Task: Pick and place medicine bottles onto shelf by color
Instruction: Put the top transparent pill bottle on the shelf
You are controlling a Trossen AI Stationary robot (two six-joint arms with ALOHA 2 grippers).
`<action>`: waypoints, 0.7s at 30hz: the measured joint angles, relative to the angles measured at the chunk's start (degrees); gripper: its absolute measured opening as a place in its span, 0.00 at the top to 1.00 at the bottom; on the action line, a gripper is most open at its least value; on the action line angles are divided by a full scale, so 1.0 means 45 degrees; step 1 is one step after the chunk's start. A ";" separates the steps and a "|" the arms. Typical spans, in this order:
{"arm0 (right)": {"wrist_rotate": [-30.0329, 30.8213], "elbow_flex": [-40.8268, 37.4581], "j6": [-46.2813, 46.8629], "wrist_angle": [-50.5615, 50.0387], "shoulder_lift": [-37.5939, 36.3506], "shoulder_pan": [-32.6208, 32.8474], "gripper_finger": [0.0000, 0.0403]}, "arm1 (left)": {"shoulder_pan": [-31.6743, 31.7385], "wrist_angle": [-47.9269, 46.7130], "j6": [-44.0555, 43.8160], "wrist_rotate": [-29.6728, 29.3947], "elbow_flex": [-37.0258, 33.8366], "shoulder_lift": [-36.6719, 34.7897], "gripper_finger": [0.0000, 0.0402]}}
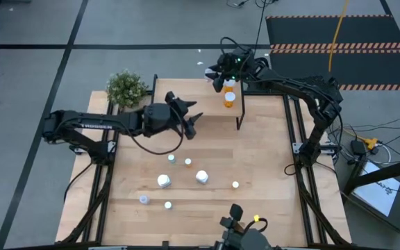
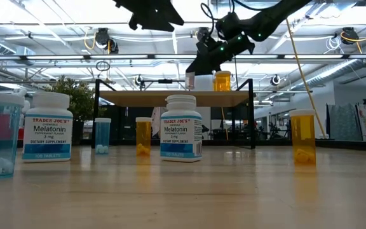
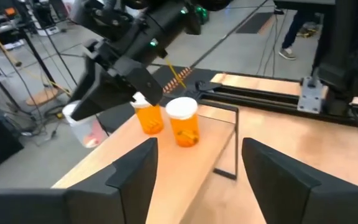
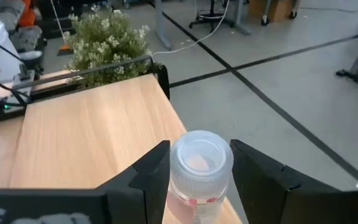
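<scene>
R gripper (image 4: pixel 194 171) clamped on clear bottle (image 4: pixel 197 171) at shelf (image 4: pixel 86 137) edge, label hidden, L gripper (image 3: pixel 194 168) open, empty

Shelf (image 1: pixel 200 97) board is bare from centre toward the plant (image 1: pixel 126 87) at 9 o'clock, while two orange bottles (image 1: pixel 229 92) and the right gripper (image 1: pixel 217 71) crowd its 3 o'clock end, and the left gripper (image 1: pixel 192 114) hangs at 6 o'clock.
</scene>
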 joint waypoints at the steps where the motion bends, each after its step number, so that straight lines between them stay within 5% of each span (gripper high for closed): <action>1: 0.0006 0.0000 -0.0080 0.0004 0.0000 0.0000 0.61 | -0.0056 -0.0018 -0.0005 -0.0006 0.0000 -0.0001 0.43; 21: 0.0344 0.0015 -0.0789 -0.0510 0.0432 -0.0015 0.61 | -0.0317 0.0182 0.0265 -0.0040 0.0000 -0.0010 0.46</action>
